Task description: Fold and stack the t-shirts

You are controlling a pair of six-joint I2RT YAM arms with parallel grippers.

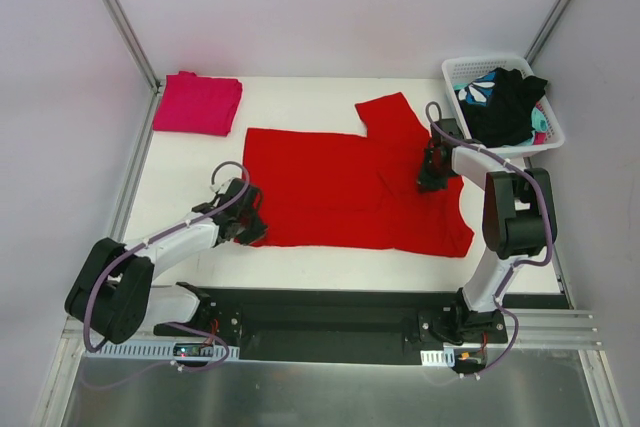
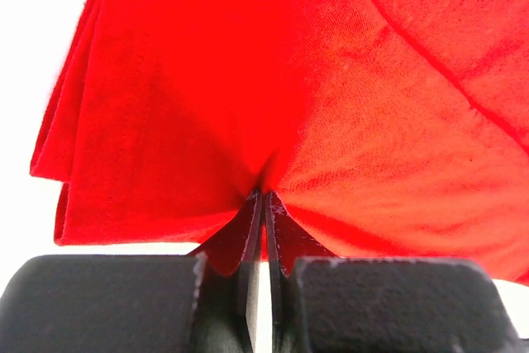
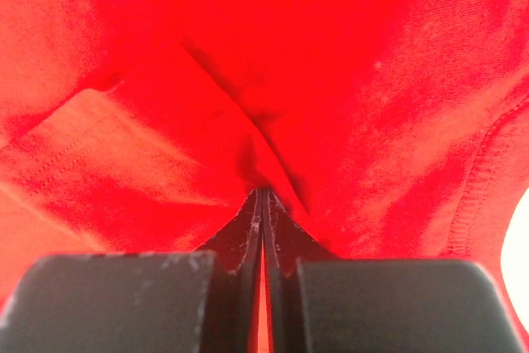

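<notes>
red t-shirt (image 1: 340, 187): soft, fine-knit cloth in a plain bright red. It's spread mostly flat across the middle of the table, with one short sleeve poking out toward the back and stitched hems showing up close.
left gripper (image 2: 263, 196): black fingers pinched tight together on the shirt's near-left edge. The cloth puckers right into the nip, and layered edges bunch up off to the left in the wrist view.
right gripper (image 3: 263, 192): also squeezed closed, on a raised crease of the shirt's right half just in front of that sleeve. Wrinkles fan out from the pinch.
pink t-shirt (image 1: 198, 104): magenta and already folded into a tidy rectangle at the far-left corner, well apart from both grippers.
basket (image 1: 455, 72): white plastic lattice, rectangular, sitting at the far-right corner near the right arm.
black garment (image 1: 510, 107): crumpled heap inside the basket.
teal-and-white garment (image 1: 480, 90): patterned, tucked beside and partly under the black one.
table (image 1: 300, 97): flat, matte white top.
</notes>
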